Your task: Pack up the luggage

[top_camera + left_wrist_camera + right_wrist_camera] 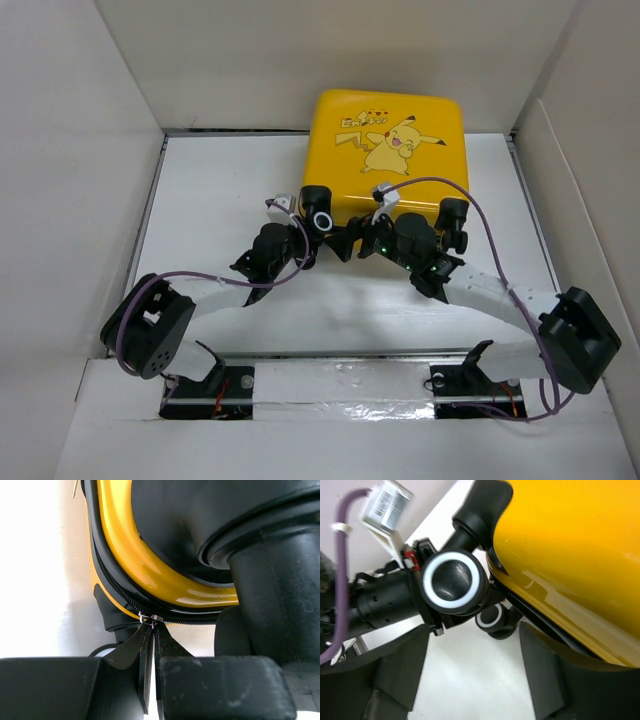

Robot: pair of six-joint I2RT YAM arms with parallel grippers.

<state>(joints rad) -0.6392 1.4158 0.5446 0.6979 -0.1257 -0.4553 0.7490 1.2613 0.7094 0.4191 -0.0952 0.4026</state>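
Observation:
The yellow Pikachu luggage [390,150] lies flat and closed at the back middle of the table. My left gripper [308,246] is at its near left corner, beside a black-and-white wheel [322,222]. In the left wrist view the left gripper [152,625] is shut on the zipper pull [150,618] on the black zipper track under the yellow shell [150,570]. My right gripper [352,246] is at the near edge, pointing left. In the right wrist view the right gripper [472,647] is open and empty, facing the wheel [452,582] and the shell [570,545].
White walls enclose the white table [220,190] on the left, back and right. A purple cable [470,200] loops over the luggage's near right corner. The left arm's wrist [380,600] is close behind the wheel in the right wrist view.

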